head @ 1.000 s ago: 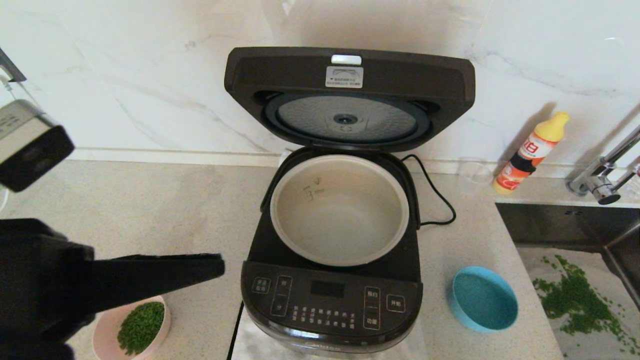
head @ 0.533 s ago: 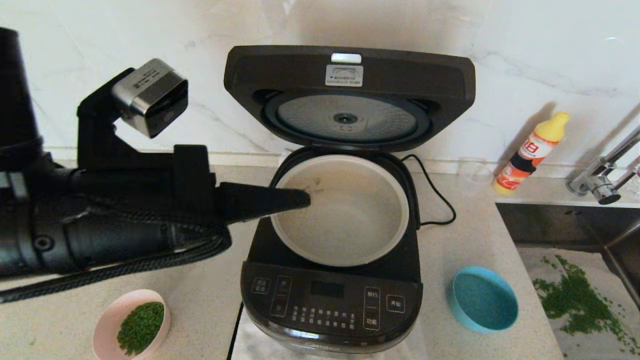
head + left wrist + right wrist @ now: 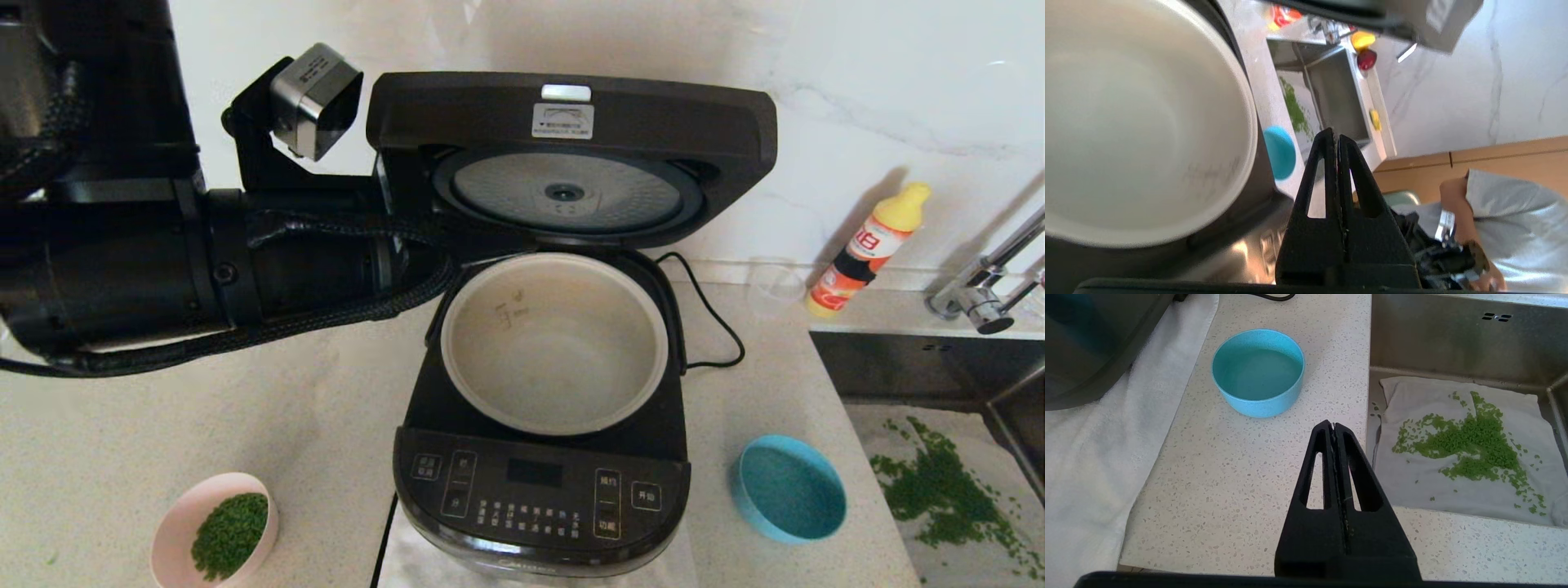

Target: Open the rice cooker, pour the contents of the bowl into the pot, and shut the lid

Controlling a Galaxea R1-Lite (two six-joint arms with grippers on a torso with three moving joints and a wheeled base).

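Note:
The black rice cooker [image 3: 539,490] stands in the middle of the counter with its lid [image 3: 571,155] raised, dimpled silver underside facing me. The cream pot [image 3: 555,343] inside holds nothing; it also fills one side of the left wrist view [image 3: 1139,118]. The pink bowl [image 3: 175,539] sits at the front left of the cooker with the green contents [image 3: 231,535] heaped in it. My left arm [image 3: 302,269] reaches across to the lid's lower left edge, its fingertips lost against the dark cooker. The left gripper [image 3: 1335,134] is shut on nothing. The right gripper [image 3: 1333,425] hovers shut over bare counter.
An empty blue bowl [image 3: 790,488] sits right of the cooker. A sink [image 3: 906,367] beyond it holds a grey cloth strewn with green bits [image 3: 939,490]. A yellow-capped bottle [image 3: 865,249], a clear cup [image 3: 774,286] and a faucet [image 3: 980,302] stand by the wall. A white towel [image 3: 1086,457] lies under the cooker.
My left arm has swung from above the pink bowl back and rightward, past the pot's rim, to the lid's lower left edge. Lid, bowl and pot have not moved.

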